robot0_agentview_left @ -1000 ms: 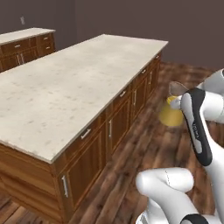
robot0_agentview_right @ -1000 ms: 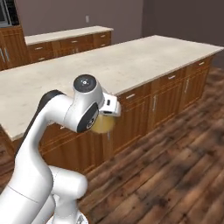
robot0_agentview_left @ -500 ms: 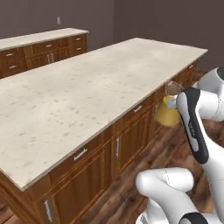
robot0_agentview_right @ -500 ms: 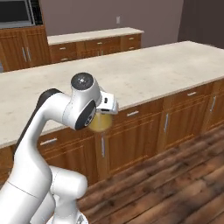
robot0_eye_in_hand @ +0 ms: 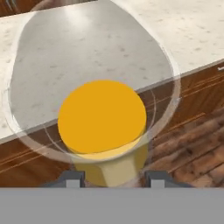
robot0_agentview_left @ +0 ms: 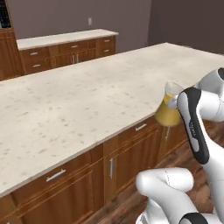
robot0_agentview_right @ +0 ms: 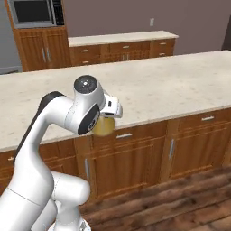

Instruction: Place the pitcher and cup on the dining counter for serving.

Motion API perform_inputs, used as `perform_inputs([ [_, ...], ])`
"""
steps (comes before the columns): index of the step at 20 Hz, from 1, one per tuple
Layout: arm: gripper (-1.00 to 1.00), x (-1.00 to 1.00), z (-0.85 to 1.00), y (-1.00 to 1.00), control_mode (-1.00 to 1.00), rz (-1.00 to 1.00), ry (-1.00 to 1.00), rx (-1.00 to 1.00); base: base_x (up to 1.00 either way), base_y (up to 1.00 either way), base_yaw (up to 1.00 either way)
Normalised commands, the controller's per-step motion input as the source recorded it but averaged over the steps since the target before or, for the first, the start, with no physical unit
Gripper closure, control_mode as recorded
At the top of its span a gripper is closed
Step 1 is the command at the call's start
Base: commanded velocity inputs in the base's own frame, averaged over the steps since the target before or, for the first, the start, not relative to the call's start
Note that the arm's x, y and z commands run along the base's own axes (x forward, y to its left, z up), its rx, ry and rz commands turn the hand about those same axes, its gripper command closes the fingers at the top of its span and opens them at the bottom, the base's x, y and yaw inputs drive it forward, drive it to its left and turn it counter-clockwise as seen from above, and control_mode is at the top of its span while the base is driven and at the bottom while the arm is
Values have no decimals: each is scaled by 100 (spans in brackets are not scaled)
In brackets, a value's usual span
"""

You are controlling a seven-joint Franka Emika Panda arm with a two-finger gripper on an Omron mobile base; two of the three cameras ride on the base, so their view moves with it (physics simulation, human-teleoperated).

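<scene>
While hanging off the arm, pitcher [robot0_agentview_left: 168, 111] hovering just off the dining counter [robot0_agentview_left: 74, 105] edge. Right base: pitcher [robot0_agentview_right: 103, 127] peeking under the wrist. Hand view: gripper [robot0_eye_in_hand: 113, 178] pinching pitcher [robot0_eye_in_hand: 102, 114] neck.

Back surface [robot0_agentview_left: 65, 38]: pale speckled stone top along the far wall, over brown wooden drawers [robot0_agentview_right: 118, 48] with small metal handles.
Tall cabinet [robot0_agentview_right: 43, 52]: brown wood, two doors, at the left end of the back surface.
Microwave [robot0_agentview_right: 34, 11]: dark-fronted, set above the tall cabinet.
Wall [robot0_agentview_right: 113, 16]: plain grey-mauve, with a small white wall plate [robot0_agentview_right: 152, 21] above the back surface.
Floor [robot0_agentview_right: 180, 203]: dark brown wooden planks.
</scene>
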Motion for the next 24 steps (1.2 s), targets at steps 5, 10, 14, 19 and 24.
perform_inputs([
  [5,100,0,0,0,100,0,0,0,100,-84,42],
  [10,100,0,0,0,100,0,0,0,100,-85,43],
  [14,100,75,-12,-34,-100,20,1,4,25,-21,10],
  [19,100,100,-24,-7,-100,14,8,3,0,0,0],
  [24,100,100,-20,10,-100,1,7,0,0,0,0],
])
